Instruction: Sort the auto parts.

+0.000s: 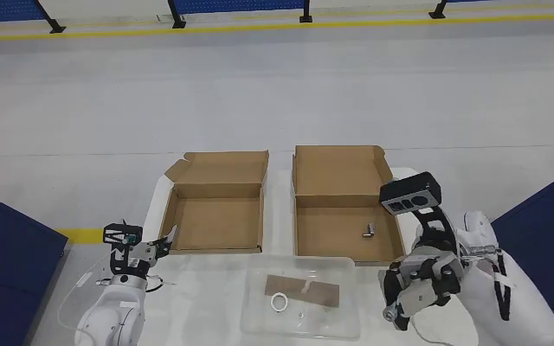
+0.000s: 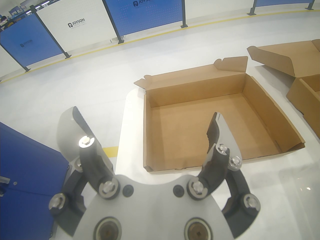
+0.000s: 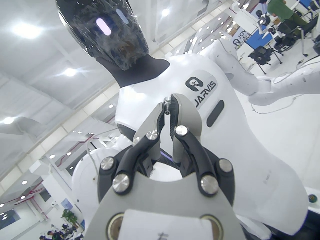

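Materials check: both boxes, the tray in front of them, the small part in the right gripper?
Left box and right box: brown cardboard, matte; folded flaps and creases show. Tray: clear plastic, slightly glossy; the table shows through. Small part in the right gripper: probably metal, shiny silver with ridged turns, perhaps a thread.

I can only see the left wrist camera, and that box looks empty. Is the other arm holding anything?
Observer: Yes. The right gripper is shut on a small metal part.
Operator: Does the other box have stuff in it?
Observer: The right box holds one small metal piece.
Operator: Are there more parts anywhere?
Observer: A white ring lies in a clear tray in front of the boxes.
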